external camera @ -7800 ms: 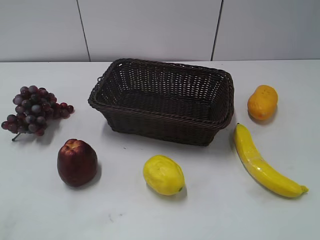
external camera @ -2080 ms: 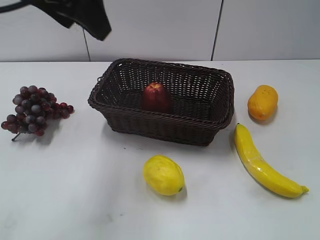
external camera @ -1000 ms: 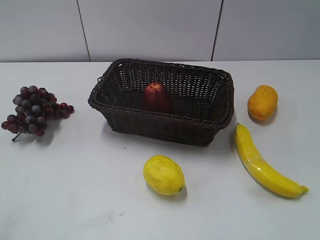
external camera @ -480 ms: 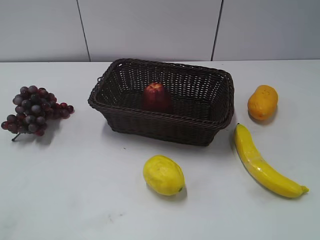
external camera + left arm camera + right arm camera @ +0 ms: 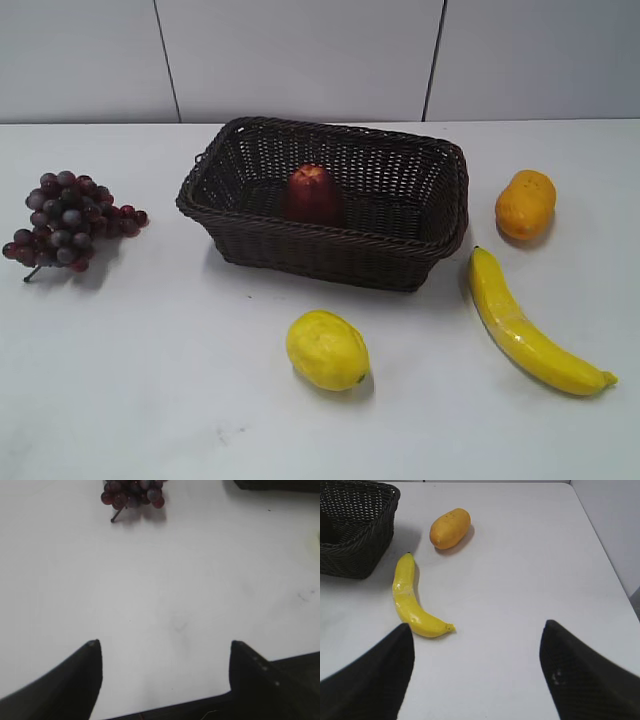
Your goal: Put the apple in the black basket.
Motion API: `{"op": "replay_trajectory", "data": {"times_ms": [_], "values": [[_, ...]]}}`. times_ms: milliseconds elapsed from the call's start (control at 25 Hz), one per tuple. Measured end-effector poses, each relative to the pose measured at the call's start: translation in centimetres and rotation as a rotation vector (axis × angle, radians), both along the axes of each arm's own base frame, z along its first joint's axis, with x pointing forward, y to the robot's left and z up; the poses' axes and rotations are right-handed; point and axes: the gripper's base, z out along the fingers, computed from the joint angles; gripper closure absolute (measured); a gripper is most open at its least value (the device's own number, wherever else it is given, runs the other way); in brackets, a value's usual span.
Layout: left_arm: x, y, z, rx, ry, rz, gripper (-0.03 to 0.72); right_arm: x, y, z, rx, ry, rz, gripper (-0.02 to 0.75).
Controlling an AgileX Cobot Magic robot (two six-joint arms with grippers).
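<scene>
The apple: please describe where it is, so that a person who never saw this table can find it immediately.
Look for the black basket, the large dark woven one in the middle of the white table. The apple sits inside it, left of centre. It is the only fruit in the basket, dark red and round, while the grapes, lemon, banana and orange-yellow fruit lie outside on the table.
</scene>
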Motion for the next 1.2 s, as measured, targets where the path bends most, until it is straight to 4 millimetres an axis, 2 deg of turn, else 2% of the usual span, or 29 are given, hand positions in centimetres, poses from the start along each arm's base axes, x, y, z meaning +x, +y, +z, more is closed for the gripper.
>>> {"op": "replay_trajectory", "data": {"times_ms": [360, 720, 1200], "values": [[-0.5, 0.1, 0.1, -0.011, -0.037, 0.032, 0.145, 0.0, 0.0, 0.0, 0.000, 0.000, 0.000, 0.150], [-3.7, 0.5, 0.4, -0.034, -0.267, 0.156, 0.167, 0.0, 0.0, 0.0, 0.000, 0.000, 0.000, 0.150], [-3.8, 0.5, 0.4, -0.037, -0.272, 0.158, 0.258, 0.0, 0.0, 0.0, 0.000, 0.000, 0.000, 0.150]]}}
